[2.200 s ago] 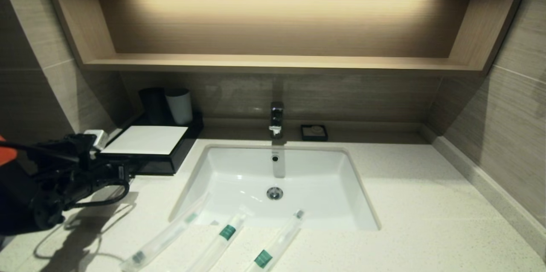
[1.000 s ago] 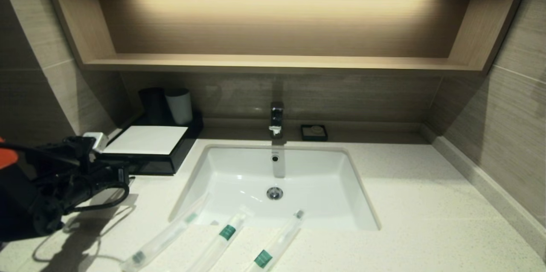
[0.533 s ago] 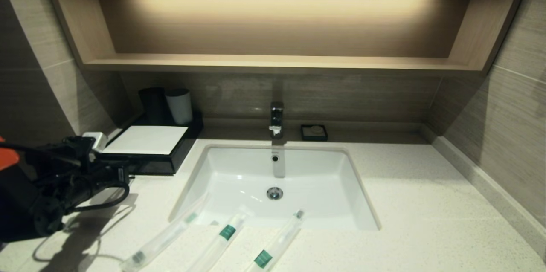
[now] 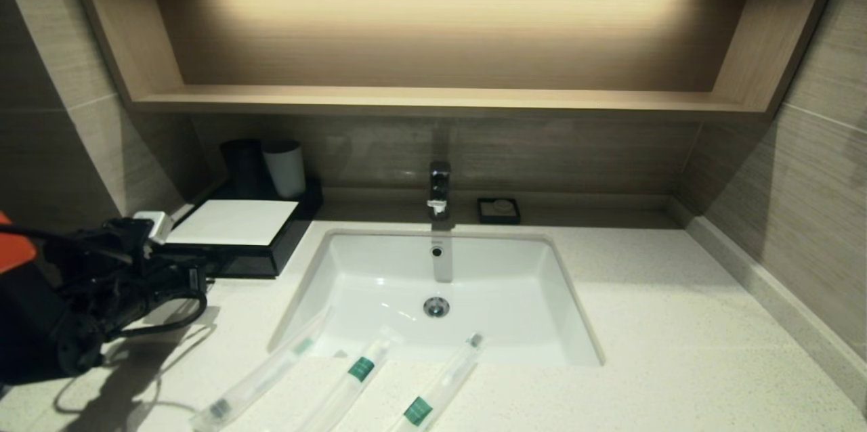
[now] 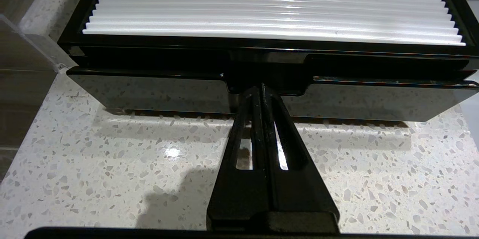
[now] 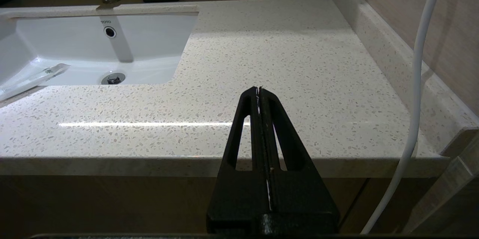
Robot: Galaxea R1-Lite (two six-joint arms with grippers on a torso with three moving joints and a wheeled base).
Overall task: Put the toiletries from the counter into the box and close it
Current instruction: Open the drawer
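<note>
Presently my left gripper is clenched, fingers pressed together with nothing between them, its tips set against the middle of the box's black front, at the notch under the white ribbed top panel. The box sits at the counter's back left corner, its drawer front showing no contents. Behind it on the same tray stand a black cup and a white cup. A white piece is mounted on my left arm.

The three toiletries lie along the counter's front edge, sleeves slanting, upper ends overhanging the sink's front rim. A tap and a small soap dish stand at the back edge.

My right gripper is closed and empty, held off the counter's front right edge, a white cable hanging beside it.
</note>
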